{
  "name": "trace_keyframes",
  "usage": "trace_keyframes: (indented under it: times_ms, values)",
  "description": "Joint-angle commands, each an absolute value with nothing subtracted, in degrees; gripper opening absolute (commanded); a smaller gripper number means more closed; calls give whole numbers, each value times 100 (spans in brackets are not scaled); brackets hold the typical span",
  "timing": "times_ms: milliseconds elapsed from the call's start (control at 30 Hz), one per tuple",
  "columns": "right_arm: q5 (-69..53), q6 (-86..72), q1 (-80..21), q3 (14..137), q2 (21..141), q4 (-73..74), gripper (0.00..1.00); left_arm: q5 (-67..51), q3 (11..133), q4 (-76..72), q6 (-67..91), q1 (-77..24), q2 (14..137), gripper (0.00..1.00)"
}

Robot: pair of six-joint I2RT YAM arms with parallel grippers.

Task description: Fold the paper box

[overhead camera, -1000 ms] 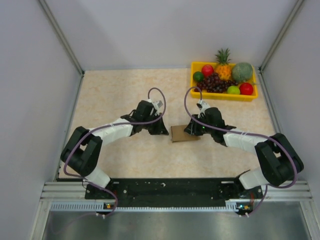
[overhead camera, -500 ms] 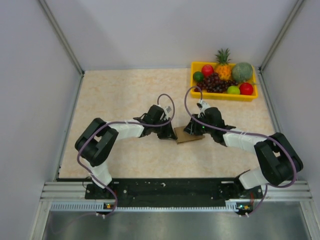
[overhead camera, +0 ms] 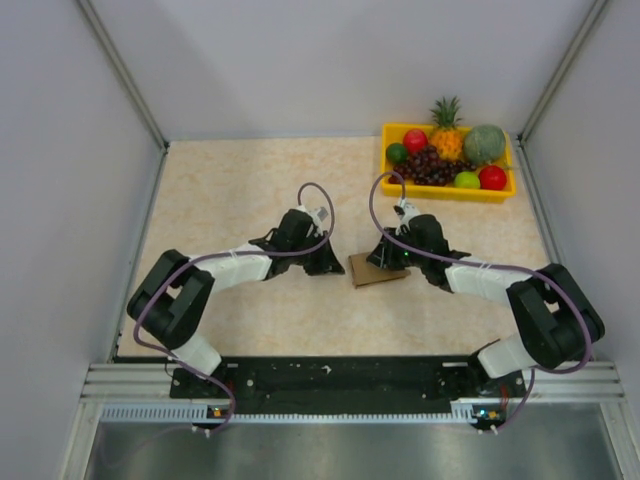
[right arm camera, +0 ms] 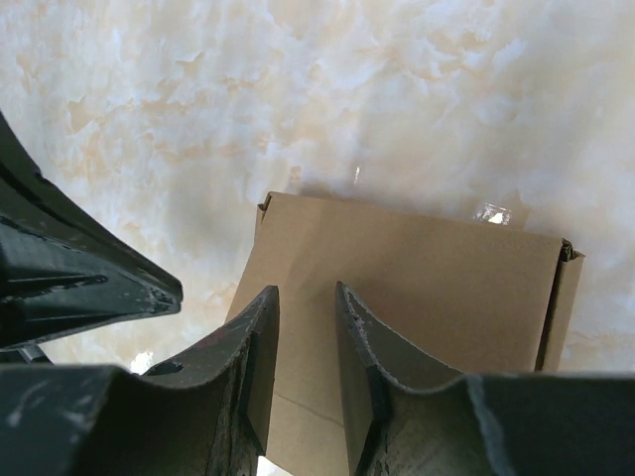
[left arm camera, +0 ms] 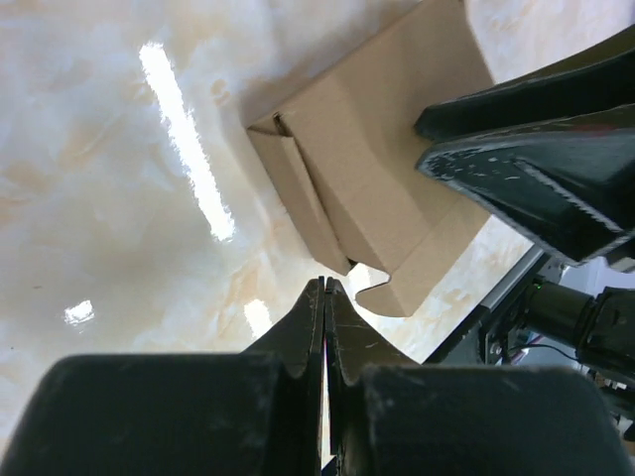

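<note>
Left gripper (left arm camera: 324,285), jaws together: I have drawn it back from the paper box (overhead camera: 378,271), which lies on the table (overhead camera: 230,190) just right of it. Right gripper (right arm camera: 308,293), fingers slightly apart, sits over the box top.

Plain brown cardboard paper box (overhead camera: 377,270), small, rectangular, folded low and nearly flat. It lies on the marbled table (overhead camera: 230,190), just off centre toward 4 o'clock. Its long side runs roughly 9-to-3, the right end tipped slightly toward 2. Left wrist view: paper box (left arm camera: 377,188) has a narrow side panel folded along one edge and a notched tab poking out at a corner. Right wrist view: paper box (right arm camera: 427,278) shows a broad smooth top face, with the short end walls turned up at the corners.
</note>
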State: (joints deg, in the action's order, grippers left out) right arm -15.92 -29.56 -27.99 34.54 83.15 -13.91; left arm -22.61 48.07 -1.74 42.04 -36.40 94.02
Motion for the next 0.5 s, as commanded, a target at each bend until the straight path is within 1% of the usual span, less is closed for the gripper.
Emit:
trace_keyframes:
  times_ms: [0,100,233,300,367,400,467]
  values:
    - [-1600,-2909,-2777,3472,8385,-1310,30,-2512,4895,-509,4244,-3630,9219,0]
    - [-1608,-2927,-2777,3472,8367,-1318,30,-2838,5386,-615,4385,-3954,9998,0]
    - [-1591,-2944,-2777,3480,8332,-1275,30,-3128,5774,-1159,4763,-4078,10634,0]
    - [-1600,-2936,-2777,3480,8349,-1257,30,-2727,5670,-1179,4703,-4078,10373,0]
    - [-1573,-2927,-2777,3463,8376,-1266,30,-2322,5511,-663,4405,-4052,10074,0]
    - [-1582,-2935,-2777,3454,8393,-1300,30,-1937,5432,-555,4334,-3982,9750,0]
    - [-1556,-2953,-2777,3437,8420,-1362,30,-1689,5195,-396,4193,-3911,9441,0]
